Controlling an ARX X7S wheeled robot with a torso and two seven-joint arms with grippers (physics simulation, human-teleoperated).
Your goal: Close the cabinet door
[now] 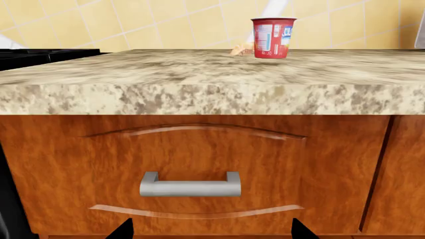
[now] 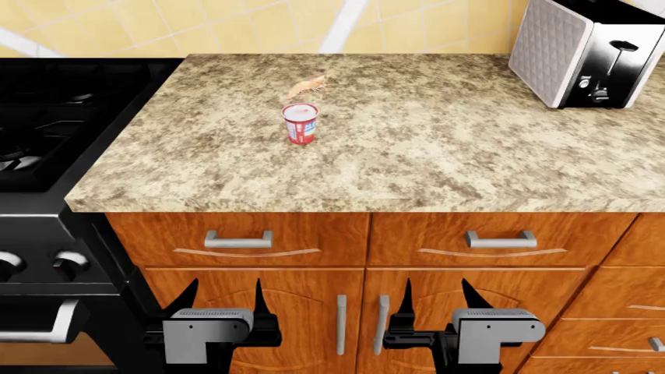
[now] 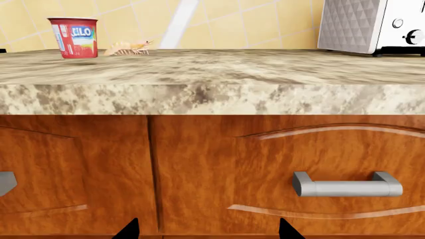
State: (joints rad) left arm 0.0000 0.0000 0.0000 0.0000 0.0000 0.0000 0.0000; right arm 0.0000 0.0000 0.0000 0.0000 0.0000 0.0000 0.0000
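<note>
Both end effectors – left (image 2: 223, 300), right (image 2: 437, 300) – open, holding nothing, facing closed orange-brown wooden cabinet doors (image 2: 311, 319). Red plastic cup (image 2: 300, 124) upright on speckled granite bench (image 2: 437, 140).

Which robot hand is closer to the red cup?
Left. The left gripper sits below and slightly left of the red cup; the right gripper is further right.

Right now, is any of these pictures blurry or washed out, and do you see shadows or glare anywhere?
Head view: sharp, evenly lit; the red cup casts only a faint shadow, and the toaster shows bright reflections. Left wrist view: the countertop texture looks smeared at the grazing angle, while the drawer handle is crisp. Right wrist view: same smearing; glossy streaks on the drawer front.
</note>
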